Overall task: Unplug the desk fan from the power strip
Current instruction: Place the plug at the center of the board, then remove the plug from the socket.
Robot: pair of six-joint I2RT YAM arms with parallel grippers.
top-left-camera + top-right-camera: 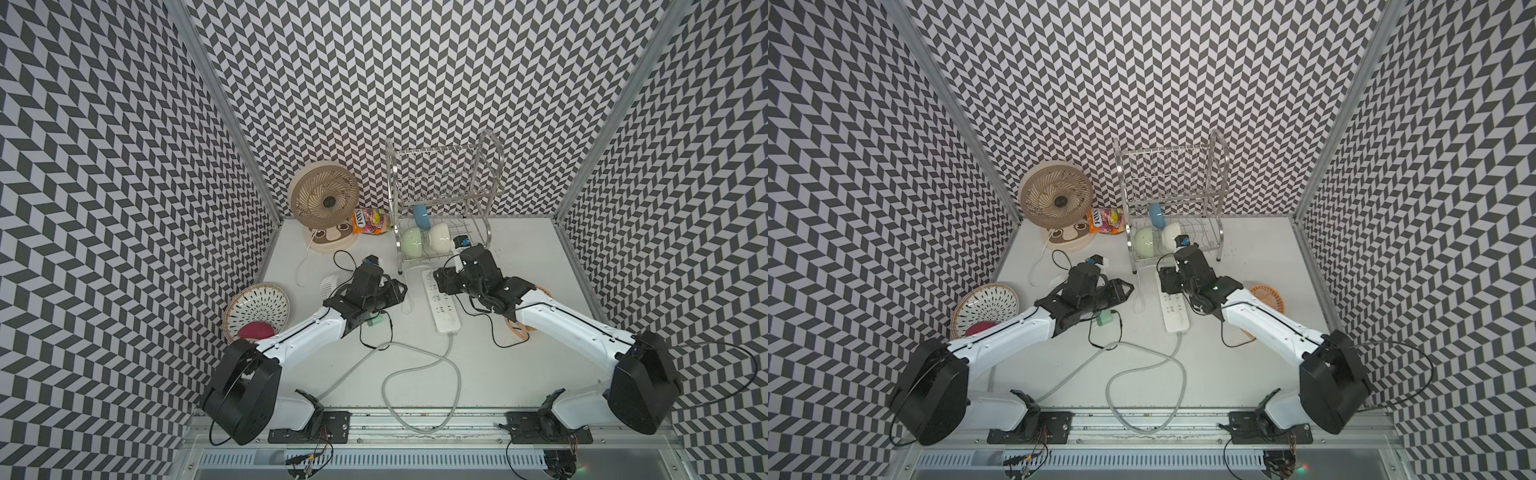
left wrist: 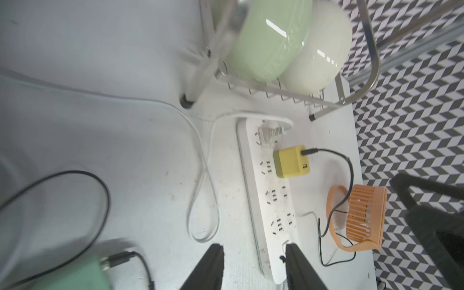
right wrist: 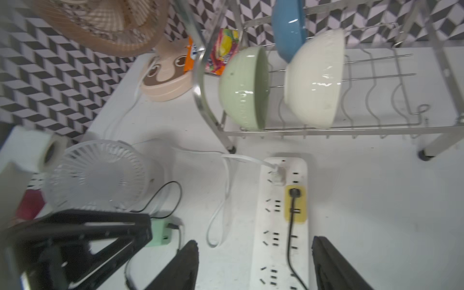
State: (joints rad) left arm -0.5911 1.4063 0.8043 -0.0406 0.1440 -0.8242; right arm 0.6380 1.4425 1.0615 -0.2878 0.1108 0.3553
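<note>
Both arms reached in from the near rail and bent toward the middle of the surface (image 1: pixel 498 374). The left arm angled across to the right, and the left gripper (image 2: pixel 252 247) hung just left of the power strip (image 1: pixel 442 307), its jaws partly spread and pinching nothing. The right arm leaned in from the other side. The right gripper (image 3: pixel 253 241) was poised over the strip, its jaws spread wide with one finger on either side of the strip and nothing held between them.

The strip lay flat at the centre of the surface, in front of the dish rack (image 1: pixel 440 195), and its thick grey cord (image 1: pixel 419 361) looped toward the near edge. The desk fan (image 1: pixel 324 195) stood upright in the far left corner. A white plug (image 3: pixel 277 174) sat in the far end of the strip, and next to it was a yellow adapter (image 3: pixel 295 204) with a black lead. A green adapter (image 3: pixel 162 233) lay loose on the surface beside the left gripper, near a small white fan (image 3: pixel 98 175).

The rack's lower tier held a green bowl (image 1: pixel 412 243) and a cream bowl (image 1: pixel 438 239) on edge, side by side, with a blue dish (image 1: pixel 422 216) just behind them. A woven basket (image 1: pixel 259 307) at the left edge held a dark red object (image 1: pixel 255 331).
</note>
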